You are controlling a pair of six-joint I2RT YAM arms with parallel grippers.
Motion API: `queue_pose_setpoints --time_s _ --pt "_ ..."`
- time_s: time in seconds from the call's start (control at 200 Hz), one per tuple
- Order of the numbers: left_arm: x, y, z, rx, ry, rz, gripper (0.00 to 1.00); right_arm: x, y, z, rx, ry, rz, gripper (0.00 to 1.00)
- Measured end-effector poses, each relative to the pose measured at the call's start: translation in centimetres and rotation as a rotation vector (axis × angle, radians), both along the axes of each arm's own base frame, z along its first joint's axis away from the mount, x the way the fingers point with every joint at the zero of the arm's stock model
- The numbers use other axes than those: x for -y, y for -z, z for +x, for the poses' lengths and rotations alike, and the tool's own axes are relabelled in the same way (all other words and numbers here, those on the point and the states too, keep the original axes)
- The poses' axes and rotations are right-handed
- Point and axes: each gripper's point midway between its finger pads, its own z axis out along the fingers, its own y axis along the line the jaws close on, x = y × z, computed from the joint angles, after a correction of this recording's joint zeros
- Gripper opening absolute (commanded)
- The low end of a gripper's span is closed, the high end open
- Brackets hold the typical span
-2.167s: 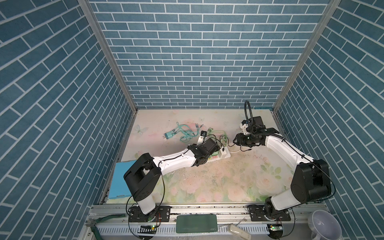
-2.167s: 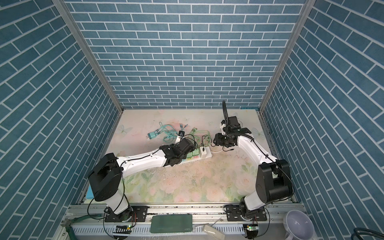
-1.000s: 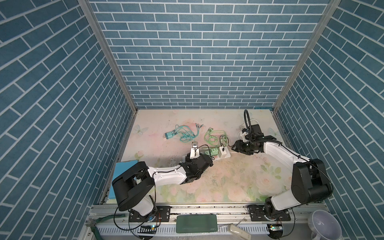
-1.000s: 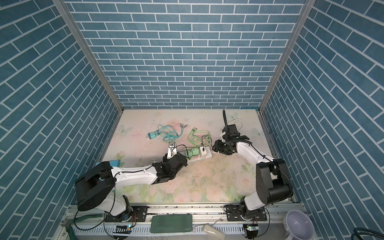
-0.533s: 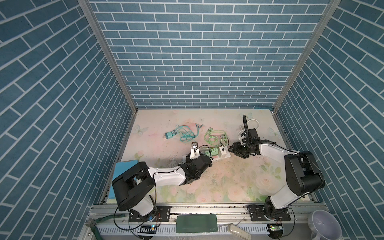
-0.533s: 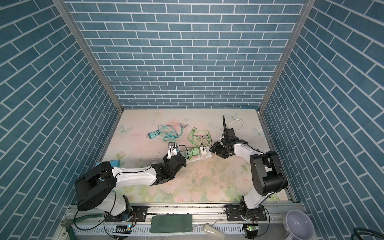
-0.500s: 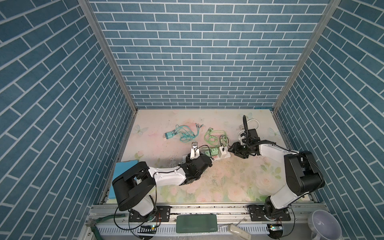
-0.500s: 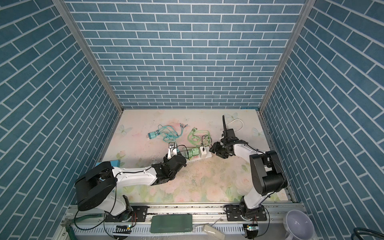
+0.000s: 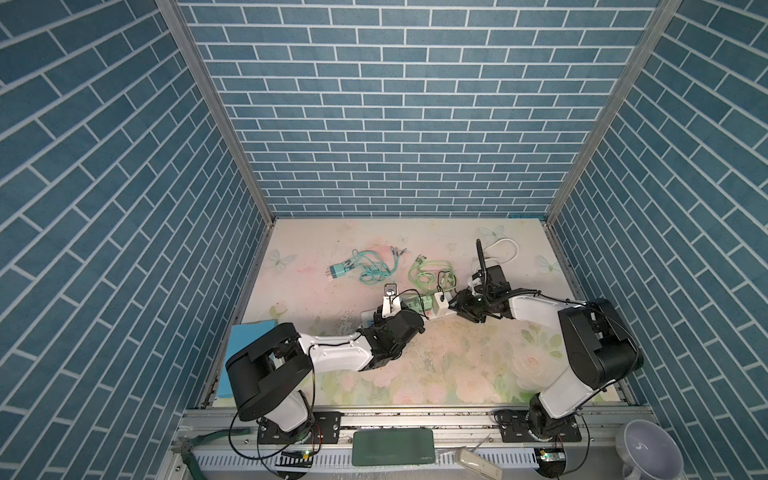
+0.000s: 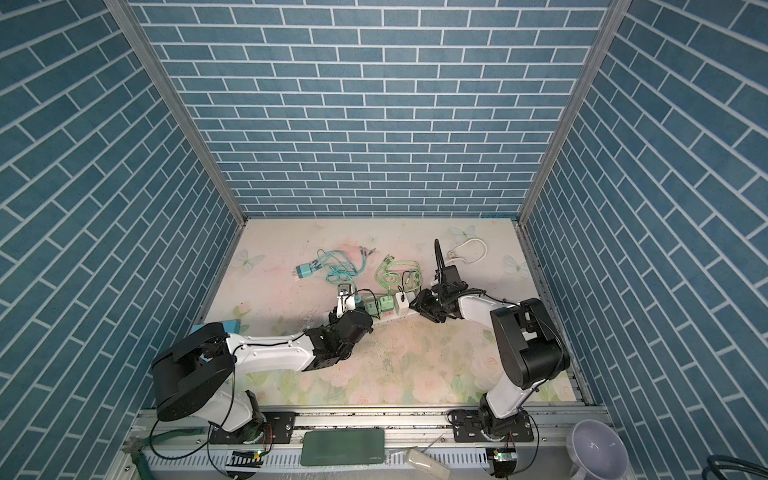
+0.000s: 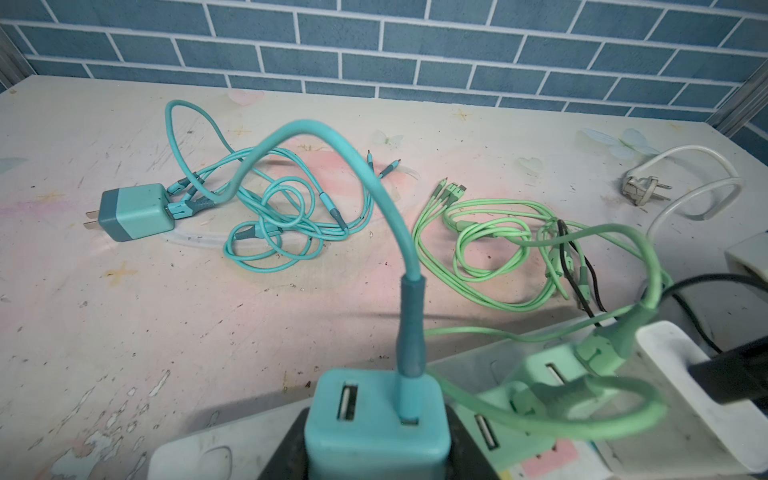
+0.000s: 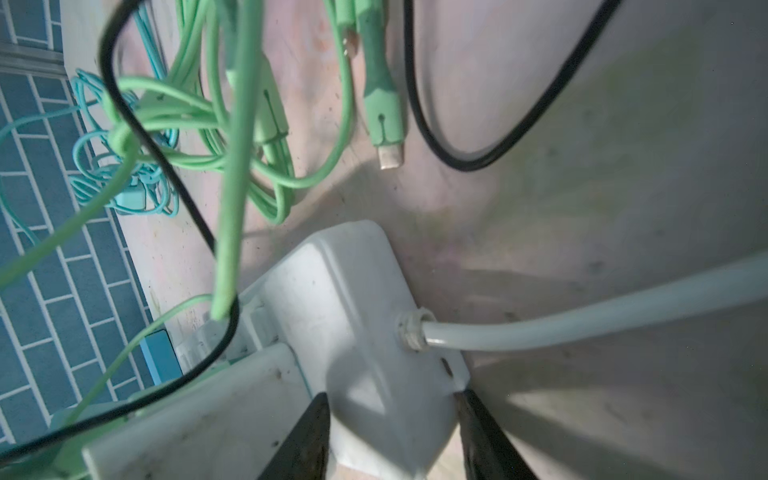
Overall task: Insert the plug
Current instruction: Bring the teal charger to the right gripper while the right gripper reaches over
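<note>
Seating the teal plug [image 11: 376,419] into the power strip [image 12: 353,299] looks like the step in hand. The left jaws clench the plug between them, directly over the strip; the right jaws are part open around the strip's cord end. Next should come a straight downward press, strip held steady.

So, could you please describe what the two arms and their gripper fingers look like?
Both the left arm and right arm have smooth white link shells between bulky, rounded black joint housings, with thin black cables looping along them. The fingers are dark, tapering wedges.
</note>
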Motion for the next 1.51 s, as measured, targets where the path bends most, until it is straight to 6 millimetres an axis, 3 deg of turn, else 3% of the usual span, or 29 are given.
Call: queue_pose_setpoints --time_s 0.12,0.22,0.295,0.39,0.5,0.62,0.715,0.875,1.04,1.215,1.505 --pt "-0.9 0.4 -0.6 0.007 0.019 0.023 0.08 -0.4 -0.1 -0.8 0.003 -0.019 -0.030 0.54" --pt "-1.6 -0.3 -1.2 0.030 0.054 0.032 0.12 1.5 -0.6 -1.6 0.016 -0.007 -0.137 0.55" --pt "-2.1 -1.1 -1.8 0.065 0.087 0.012 0.12 3.2 -2.2 -1.8 0.057 0.001 -0.216 0.55" --pt "-2.6 -1.7 -2.4 0.101 0.127 0.003 0.10 4.2 -5.8 -1.0 0.146 -0.011 -0.270 0.54" --pt "-2.1 -2.4 -2.6 0.125 0.177 0.012 0.08 3.0 -10.6 0.4 0.249 -0.084 -0.267 0.52" --pt "-0.9 -3.5 -2.6 0.161 0.232 -0.007 0.08 -0.2 -13.2 0.6 0.305 -0.216 -0.226 0.50" --pt "0.0 -4.2 -2.5 0.193 0.272 -0.018 0.07 -2.7 -13.2 -0.2 0.297 -0.323 -0.193 0.48" --pt "1.4 -4.1 -2.5 0.219 0.347 0.013 0.05 -5.1 -12.3 -1.5 0.247 -0.440 -0.149 0.46" --pt "3.0 -3.5 -2.5 0.237 0.426 0.054 0.05 -7.2 -13.8 -1.1 0.264 -0.504 -0.084 0.46" --pt "4.5 -4.0 -2.4 0.283 0.489 0.082 0.06 -8.7 -15.6 -1.8 0.275 -0.549 0.002 0.46" --pt "5.7 -5.3 -1.9 0.323 0.517 0.119 0.05 -9.5 -15.3 -3.0 0.271 -0.596 -0.002 0.45"
